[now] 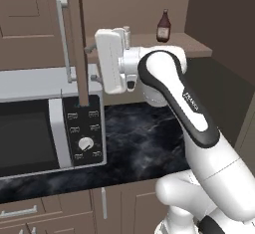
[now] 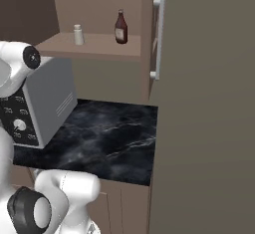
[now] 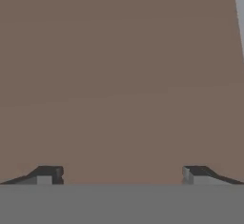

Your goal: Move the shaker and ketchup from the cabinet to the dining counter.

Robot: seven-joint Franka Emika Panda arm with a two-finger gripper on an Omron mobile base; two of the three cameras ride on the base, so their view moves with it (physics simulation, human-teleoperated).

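Note:
The ketchup [image 1: 163, 26] [image 2: 120, 27] stands upright on the open cabinet's shelf [image 2: 99, 47]. The shaker [image 2: 78, 34] stands on the same shelf, to the bottle's left. In the left base view its cap [image 1: 127, 30] and part of its body show just right of my hand. My gripper [image 1: 92, 63] points left at the edge of the open cabinet door [image 1: 77, 39], level with the shelf. In the hand view my gripper [image 3: 121, 175] is open and empty, its fingertips [image 3: 47, 174] wide apart before a plain brown panel [image 3: 119, 75]. The dining counter is out of view.
A microwave [image 1: 45, 123] [image 2: 47, 98] stands on the black marble worktop [image 1: 144, 143] under my hand. The door's silver bar handle [image 1: 63, 39] sticks out left of the gripper. The other open door [image 2: 199, 103], with its handle [image 2: 158, 39], walls off the right.

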